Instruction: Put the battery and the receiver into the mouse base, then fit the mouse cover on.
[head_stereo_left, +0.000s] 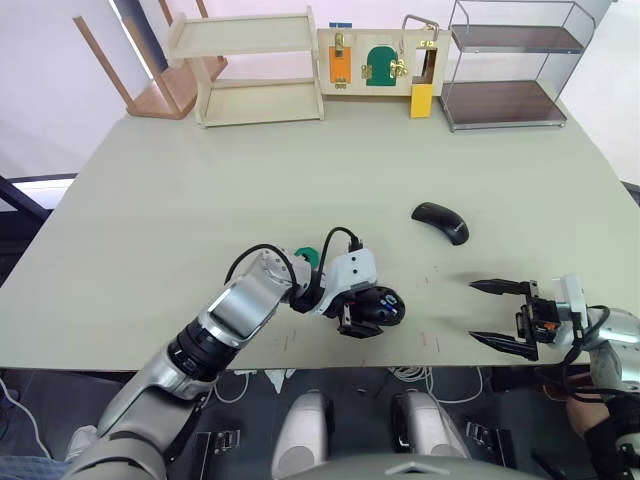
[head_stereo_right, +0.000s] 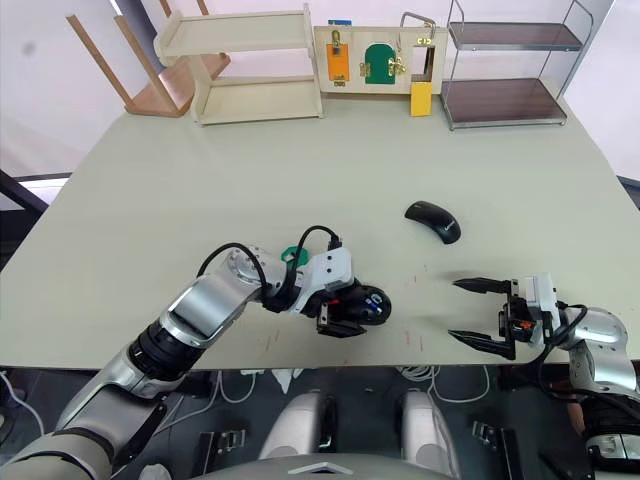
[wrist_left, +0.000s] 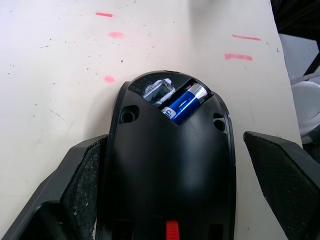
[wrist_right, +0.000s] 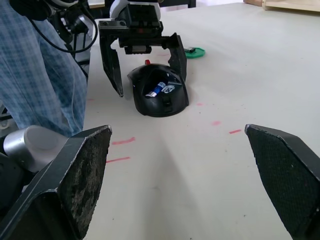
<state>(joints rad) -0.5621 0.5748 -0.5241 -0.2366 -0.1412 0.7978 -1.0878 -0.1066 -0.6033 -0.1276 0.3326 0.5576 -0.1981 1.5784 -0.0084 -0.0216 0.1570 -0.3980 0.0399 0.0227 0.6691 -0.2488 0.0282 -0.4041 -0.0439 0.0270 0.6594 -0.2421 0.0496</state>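
Observation:
The mouse base lies near the table's front edge, with a red part at its rear. Its compartment is uncovered and the blue battery lies in it. A small silvery piece sits beside the battery; I cannot tell whether it is the receiver. My left gripper is open and straddles the base, one finger against its side, the other finger apart. The glossy mouse cover rests alone farther back, to the right. My right gripper hangs open and empty at the front right.
A green disc lies just behind my left wrist. At the far edge stand a wooden shelf, a lock board and a wire rack. A person in blue checked cloth stands by the table. Red marks dot the tabletop.

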